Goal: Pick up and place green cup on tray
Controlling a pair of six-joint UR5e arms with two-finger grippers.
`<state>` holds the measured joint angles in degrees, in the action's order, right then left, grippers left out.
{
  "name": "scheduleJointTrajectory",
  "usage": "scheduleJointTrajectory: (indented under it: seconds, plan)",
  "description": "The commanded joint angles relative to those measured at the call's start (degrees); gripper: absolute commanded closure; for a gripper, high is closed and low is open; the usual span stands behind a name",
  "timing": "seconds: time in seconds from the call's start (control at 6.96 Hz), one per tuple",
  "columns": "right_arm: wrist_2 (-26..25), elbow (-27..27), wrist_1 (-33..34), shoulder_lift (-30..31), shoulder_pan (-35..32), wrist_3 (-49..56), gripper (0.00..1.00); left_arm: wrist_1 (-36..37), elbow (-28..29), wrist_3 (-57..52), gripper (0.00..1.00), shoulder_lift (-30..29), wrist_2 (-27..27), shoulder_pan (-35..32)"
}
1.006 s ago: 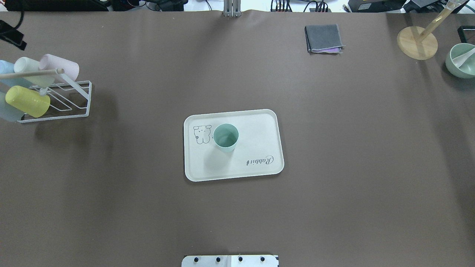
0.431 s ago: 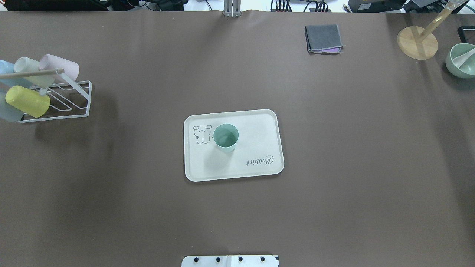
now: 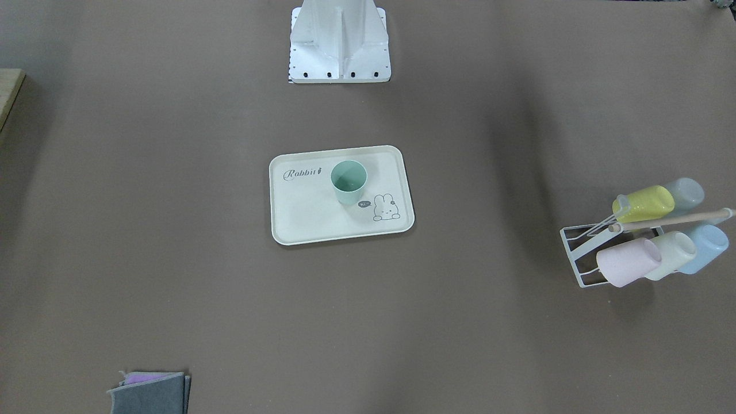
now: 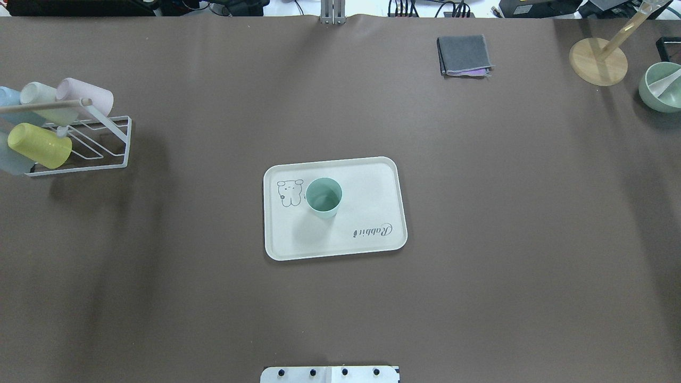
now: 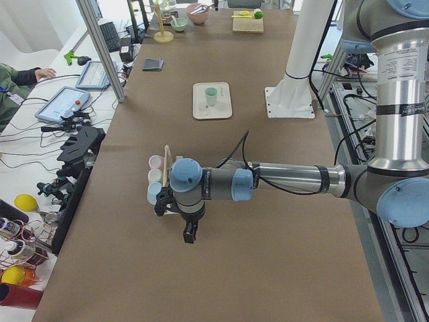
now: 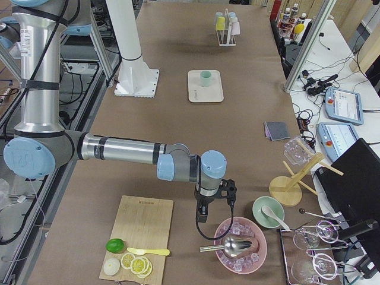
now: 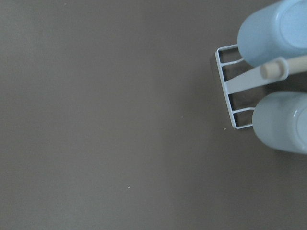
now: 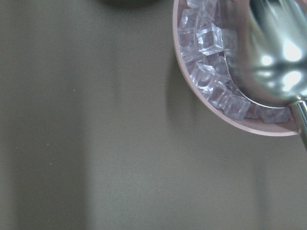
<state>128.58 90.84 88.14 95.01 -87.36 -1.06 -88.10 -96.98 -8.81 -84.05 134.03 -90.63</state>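
Note:
The mint-green cup point(image 4: 323, 198) stands upright on the cream-white Rabbit tray point(image 4: 372, 234) at the table's middle, next to the bunny drawing. Cup point(image 3: 348, 182) and tray point(image 3: 310, 221) also show in the front view. No gripper is near them. My left gripper point(image 5: 190, 236) hangs over the table beside the cup rack, far from the tray; I cannot tell if it is open or shut. My right gripper point(image 6: 202, 215) hangs next to a pink ice bowl at the other end; I cannot tell its state either.
A white wire rack point(image 4: 80, 143) holds several pastel cups at the far left. A folded grey cloth point(image 4: 464, 55), a wooden stand point(image 4: 598, 61) and a green bowl point(image 4: 661, 88) lie at the back right. The pink ice bowl point(image 6: 240, 244) and a cutting board point(image 6: 139, 237) are near the right arm.
A dark part at the overhead view's upper left edge has moved out of view. The green cup and the tray have not moved.

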Motion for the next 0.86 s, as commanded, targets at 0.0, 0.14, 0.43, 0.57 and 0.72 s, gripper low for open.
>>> scheduleJointTrajectory:
  seconds: [0.0, 0.14, 0.43, 0.57, 0.72]
  plan:
    - [0.0, -0.05, 0.02, 0.0, 0.0, 0.0, 0.0, -0.14, 1.52, -0.77, 0.01, 1.0, -0.17, -0.78]
    - [-0.09, -0.14, 0.02, 0.0, 0.0, 0.0, 0.0, -0.23, 2.06, -0.77, 0.01, 0.65, -0.09, -0.78]
    - [-0.09, -0.14, 0.02, 0.0, 0.0, 0.0, 0.0, -0.14, 1.8, -0.77, 0.01, 0.29, -0.18, -0.78]
    - [-0.09, -0.14, -0.07, 0.0, 0.0, 0.0, 0.0, -0.23, 0.84, -1.46, 0.01, 0.64, -0.26, -0.78]
    - [-0.18, -0.22, 0.02, 0.09, 0.0, 0.0, 0.0, -0.15, -0.56, -1.3, 0.01, 0.65, 0.0, -0.78]
